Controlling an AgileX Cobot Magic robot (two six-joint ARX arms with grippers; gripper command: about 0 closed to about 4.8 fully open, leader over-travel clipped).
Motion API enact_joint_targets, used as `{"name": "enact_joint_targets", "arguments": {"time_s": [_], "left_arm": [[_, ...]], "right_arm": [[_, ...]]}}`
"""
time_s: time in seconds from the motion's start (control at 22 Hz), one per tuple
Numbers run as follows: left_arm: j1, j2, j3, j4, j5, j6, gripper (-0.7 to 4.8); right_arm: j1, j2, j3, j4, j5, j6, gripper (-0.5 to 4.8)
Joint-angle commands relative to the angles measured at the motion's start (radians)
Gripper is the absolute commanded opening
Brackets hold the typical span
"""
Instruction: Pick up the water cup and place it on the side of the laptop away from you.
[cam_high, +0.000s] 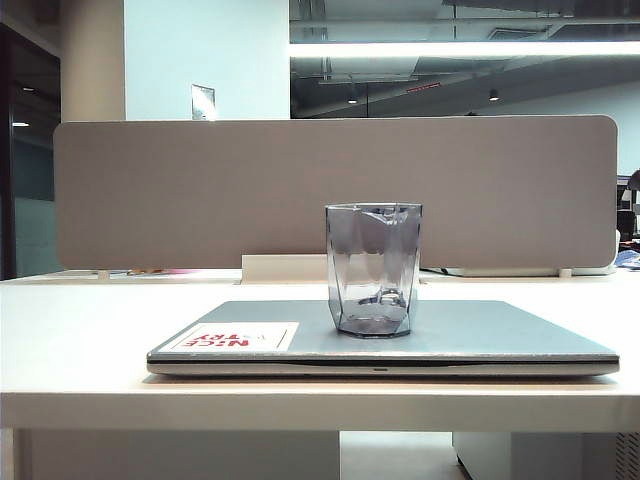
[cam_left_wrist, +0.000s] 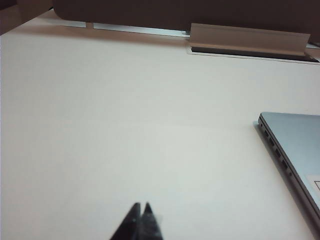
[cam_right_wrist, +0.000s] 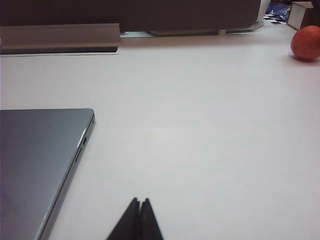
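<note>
- The laptop (cam_high: 440, 335), a thin silver-grey machine with its lid shut, lies flat on the white surface (cam_high: 70, 330) and serves as the landmark for all positions below.
- The water cup (cam_high: 373, 270), a transparent grey-blue faceted tumbler, appears in the exterior view to stand upright on the laptop lid, near its middle; whether its base rests on the lid or just behind the far edge cannot be told from this low angle.
- A white sticker (cam_high: 232, 338) with red lettering sits on the lid, to the left of the water cup in the exterior view and apart from it.
- A grey divider panel (cam_high: 330, 190) rises behind the laptop, at the far edge of the surface, with a pale cable-slot cover (cam_left_wrist: 248, 38) at its foot.
- The left tool (cam_left_wrist: 141, 210) hangs over bare surface off the laptop's left side, well apart from it; its two dark tips meet, clenched on nothing.
- The right tool (cam_right_wrist: 139, 204) hangs over bare surface off the laptop's right side, clear of the laptop's edge (cam_right_wrist: 65, 175); its tips are likewise pressed together, empty.
- An orange-red round object (cam_right_wrist: 306, 42) lies on the surface far to the right of the laptop, near the divider panel.
</note>
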Motion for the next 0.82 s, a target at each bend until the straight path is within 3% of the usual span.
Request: {"name": "enact_joint_targets", "arguments": {"time_s": [0.05, 0.82], "left_arm": [[-0.001, 0.001, 0.003, 0.013, 0.004, 0.001, -0.05], [-0.001, 0.001, 0.003, 0.013, 0.003, 0.001, -0.05]], "right_arm": [[0.001, -0.002, -0.006, 0.011, 0.0, -0.002, -0.05], [0.001, -0.002, -0.006, 0.048, 0.002, 0.005, -0.05]]}}
